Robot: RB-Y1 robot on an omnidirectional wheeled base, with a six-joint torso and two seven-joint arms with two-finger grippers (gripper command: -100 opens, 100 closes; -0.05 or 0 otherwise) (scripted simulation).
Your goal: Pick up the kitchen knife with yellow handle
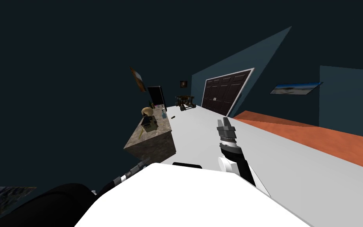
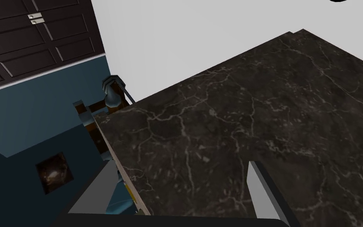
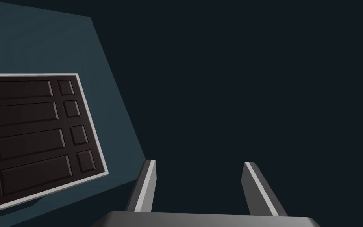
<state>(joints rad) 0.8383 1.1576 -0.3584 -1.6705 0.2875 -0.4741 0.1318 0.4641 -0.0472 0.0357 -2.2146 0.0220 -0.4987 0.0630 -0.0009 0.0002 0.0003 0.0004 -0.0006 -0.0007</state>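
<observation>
Marble, dark and veined, faced the left gripper (image 2: 178,193), which sat close against the counter's (image 1: 153,147) side with its fingers spread and nothing between them. On the counter top, toward its left edge, lay a thin yellow sliver that looked like the knife (image 1: 141,133), just beside a dark object (image 1: 150,123). A tan rounded thing (image 1: 148,111) and a blue bottle (image 1: 163,114) stood farther back. The right gripper (image 1: 225,123) hung over the pale floor (image 1: 295,157), apart from the counter, its fingers also parted and empty.
</observation>
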